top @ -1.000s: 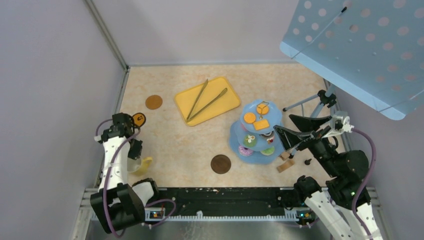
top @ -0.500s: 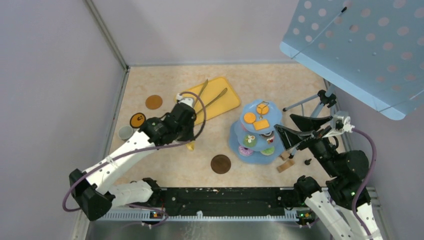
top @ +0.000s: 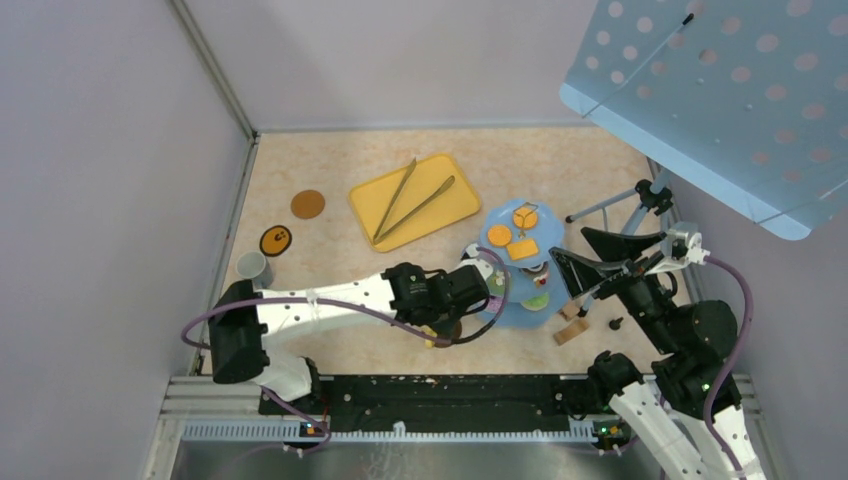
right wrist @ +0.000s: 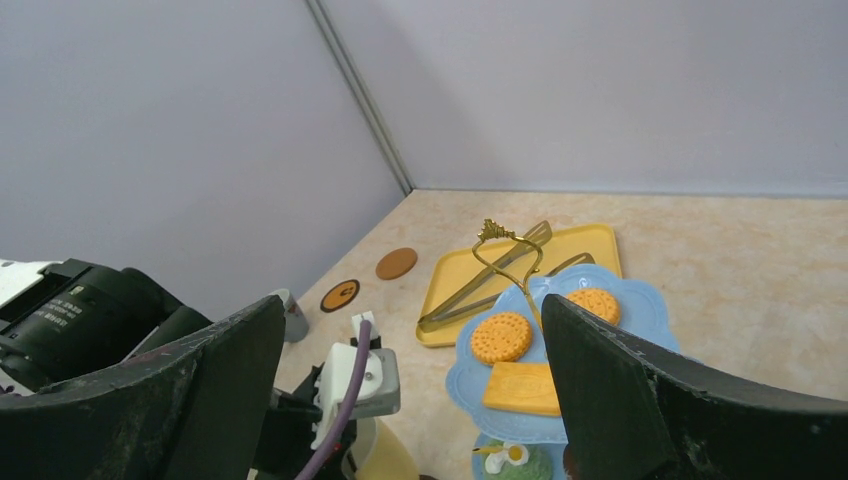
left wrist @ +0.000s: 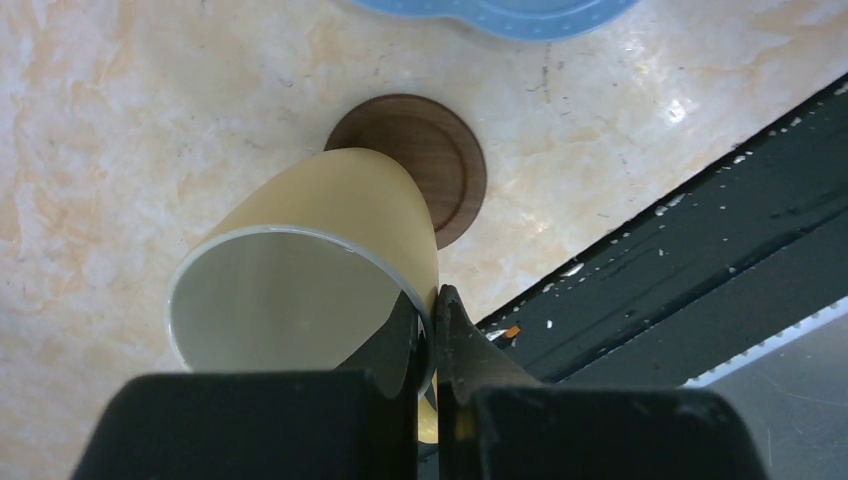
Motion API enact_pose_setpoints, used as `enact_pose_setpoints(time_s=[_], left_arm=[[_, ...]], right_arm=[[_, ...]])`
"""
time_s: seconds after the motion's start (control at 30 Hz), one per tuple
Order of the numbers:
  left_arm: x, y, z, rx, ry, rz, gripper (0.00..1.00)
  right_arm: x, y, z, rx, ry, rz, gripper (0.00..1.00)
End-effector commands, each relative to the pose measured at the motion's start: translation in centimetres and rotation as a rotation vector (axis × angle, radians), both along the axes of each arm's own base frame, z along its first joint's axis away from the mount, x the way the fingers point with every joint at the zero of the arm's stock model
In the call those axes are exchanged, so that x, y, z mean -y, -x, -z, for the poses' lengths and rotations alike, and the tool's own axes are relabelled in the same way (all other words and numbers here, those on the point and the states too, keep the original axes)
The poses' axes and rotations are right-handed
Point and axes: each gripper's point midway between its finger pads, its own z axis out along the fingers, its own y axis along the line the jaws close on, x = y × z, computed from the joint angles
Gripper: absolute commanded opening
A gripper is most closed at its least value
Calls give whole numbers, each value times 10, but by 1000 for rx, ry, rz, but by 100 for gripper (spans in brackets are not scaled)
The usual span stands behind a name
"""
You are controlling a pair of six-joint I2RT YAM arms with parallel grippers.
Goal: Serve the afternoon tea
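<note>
Light was bright, even and soft, with faint shadows. Glare spots shone on the table point(left wrist: 672, 108) in the left wrist view, where the near fingers point(left wrist: 480, 400) were blurred.

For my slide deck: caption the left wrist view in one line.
Left jaws pinch the rim of a tilted yellow mug, its base hiding part of a round brown coaster.

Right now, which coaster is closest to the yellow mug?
The dark brown coaster, right by the yellow mug in the left gripper, beside the blue stand. The lighter brown coaster and the black-and-orange coaster lie far near the left wall.
</note>
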Motion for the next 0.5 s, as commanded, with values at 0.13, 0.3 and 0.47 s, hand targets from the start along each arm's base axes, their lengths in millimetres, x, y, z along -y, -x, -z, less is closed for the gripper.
enact_pose_setpoints(time_s=[0.13, 0.3, 0.47], left_arm=[[37, -4, -23, 63, 106, 83, 0], [36, -2, -14, 43, 65, 87, 0], [41, 1, -5, 25, 68, 106, 0]], right_arm=[[2, -2, -7, 13, -12, 14, 97], [1, -2, -6, 10, -15, 11, 97], [2, -2, -5, 10, -13, 13, 97]])
